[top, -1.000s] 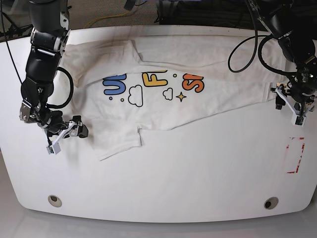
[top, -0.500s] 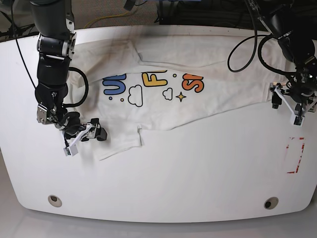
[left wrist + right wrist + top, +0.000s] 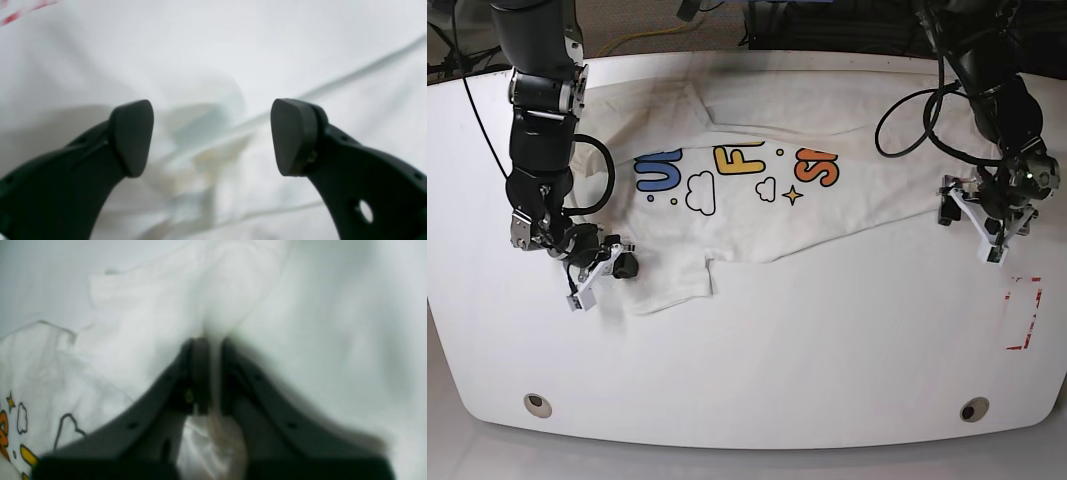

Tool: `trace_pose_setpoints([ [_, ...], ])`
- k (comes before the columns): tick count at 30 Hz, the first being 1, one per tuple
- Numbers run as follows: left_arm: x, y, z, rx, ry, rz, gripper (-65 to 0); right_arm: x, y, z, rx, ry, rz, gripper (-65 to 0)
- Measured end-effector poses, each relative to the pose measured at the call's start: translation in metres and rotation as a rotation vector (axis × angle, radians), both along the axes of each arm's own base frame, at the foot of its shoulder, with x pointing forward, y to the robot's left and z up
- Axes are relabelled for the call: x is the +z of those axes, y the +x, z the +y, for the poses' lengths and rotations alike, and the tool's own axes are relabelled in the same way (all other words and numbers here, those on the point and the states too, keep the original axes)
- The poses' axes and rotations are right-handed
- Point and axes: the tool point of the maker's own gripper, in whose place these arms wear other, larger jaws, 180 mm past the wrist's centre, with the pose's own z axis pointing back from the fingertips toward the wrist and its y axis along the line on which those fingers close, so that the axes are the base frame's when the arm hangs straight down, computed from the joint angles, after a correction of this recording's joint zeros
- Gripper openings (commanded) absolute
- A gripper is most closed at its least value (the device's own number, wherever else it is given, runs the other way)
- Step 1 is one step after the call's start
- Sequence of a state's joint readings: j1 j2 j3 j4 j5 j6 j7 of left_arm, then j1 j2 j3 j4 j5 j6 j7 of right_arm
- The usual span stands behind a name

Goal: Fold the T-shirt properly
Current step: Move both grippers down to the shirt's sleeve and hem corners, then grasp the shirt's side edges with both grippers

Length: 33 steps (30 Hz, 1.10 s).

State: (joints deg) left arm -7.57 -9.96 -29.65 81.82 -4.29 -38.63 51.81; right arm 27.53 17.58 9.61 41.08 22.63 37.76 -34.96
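the right gripper (image 3: 213, 373), a pair of dark curved fingers, is pinched tight on a fold of white cloth, its pads pressed together with the fabric bunched up between them. in the base view it sits on that view's left (image 3: 602, 268), at the edge of a short sleeve. the left gripper (image 3: 211, 136) has its two black rubber pads standing wide apart, holding nothing, hovering just over crumpled white cloth and a hem line; in the base view it is on the right (image 3: 987, 215), at the shirt's far edge. between them lies the large white short-sleeved cotton t-shirt (image 3: 767, 160), spread sideways across the upper half of the white rounded table (image 3: 777, 360), partly folded over itself, its blue, yellow and orange letters, clouds and a star showing only in part. the step in hand looks like taking hold of both ends before lifting a fold. to do it well, the open gripper should probably come down so one pad slides under the hem and closes on every layer, and the clamped one should wait, then both should lift together and evenly so the cloth does not skew or drag. counted: one t-shirt, two grippers, one table, two round holes near its front edge, and one red dashed rectangle (image 3: 1024, 312) marked on the table.
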Motion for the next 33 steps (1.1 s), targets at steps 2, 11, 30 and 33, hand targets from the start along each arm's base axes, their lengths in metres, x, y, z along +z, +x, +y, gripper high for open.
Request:
trace_pose_setpoints([
  [2,-0.007,0.001,-0.007,-0.001,-0.026,0.013,-13.5,0.000,0.000,-0.001,-0.002,-0.001,0.000,-65.0],
  [11,-0.030,0.005,-0.038,-0.112,-0.043,0.091,-14.0,0.000,0.000,0.000,-0.001,0.000,0.002,-65.0],
  [30,-0.032,-0.004,-0.052,-0.171,-0.046,0.081,-65.0,0.000,0.000,-0.002,-0.004,-0.004,0.003,-65.0],
  [33,-0.024,-0.011,-0.049,-0.179,0.018,0.087,-65.0,0.000,0.000,-0.002,-0.003,-0.003,0.003,-65.0],
])
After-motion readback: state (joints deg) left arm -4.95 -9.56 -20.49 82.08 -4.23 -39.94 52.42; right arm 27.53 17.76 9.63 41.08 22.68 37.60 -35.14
